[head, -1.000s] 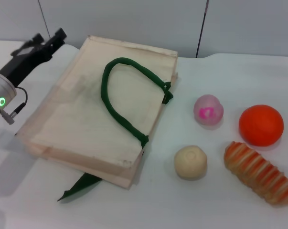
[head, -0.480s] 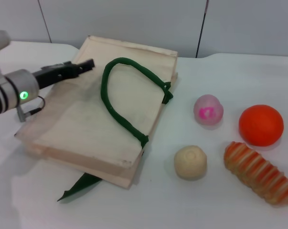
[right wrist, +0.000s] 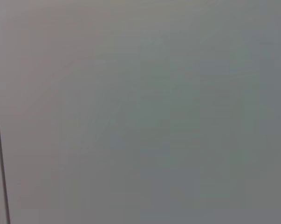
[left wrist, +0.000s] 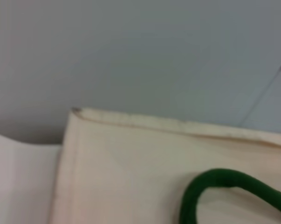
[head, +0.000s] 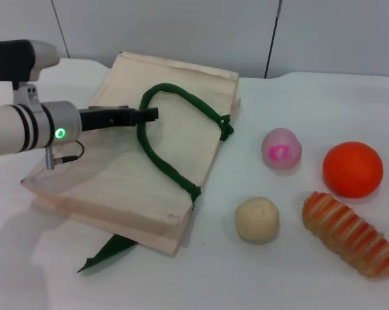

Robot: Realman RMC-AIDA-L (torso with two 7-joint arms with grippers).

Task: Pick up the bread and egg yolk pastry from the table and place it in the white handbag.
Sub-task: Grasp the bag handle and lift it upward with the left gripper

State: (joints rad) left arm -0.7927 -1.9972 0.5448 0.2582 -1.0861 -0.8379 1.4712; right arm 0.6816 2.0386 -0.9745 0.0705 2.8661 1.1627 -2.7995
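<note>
- White tabletop (head: 297, 284) runs up to a pale grey panelled wall, and everything for the job lies on it.
- Toward the right front lies the bread (head: 350, 234), a tan loaf with orange-brown ridges across it, set at a slant on the table.
- Just beside it to the left sits the egg yolk pastry (head: 257, 219), a small pale beige bun with a dimple on top, close to the bread but not touching it.
- Left of the pastry the white handbag (head: 117, 174) lies flat, its near corner a short way from the bun. One dark green handle (head: 165, 152) loops across its upper face, and a green tab or strap end (head: 107, 252) pokes out from under its front edge.
- Over the bag's left half reaches the left gripper (head: 142, 116), coming in from the left on a white arm with a green light on it. Its dark tip is right at the far curve of the handle loop; I cannot tell whether it touches the rope, nor whether the fingers are apart or together.
- From the left wrist camera I see only the bag's cream fabric (left wrist: 131, 163), its far edge and a bend of the green handle (left wrist: 215, 186) against the wall.
- Behind the pastry rests a pale ball with a pink mark (head: 281, 148), and right of that a round orange fruit (head: 353, 169), just behind the bread.
- No right gripper shows from the head camera; its wrist camera faces only blank grey wall.
</note>
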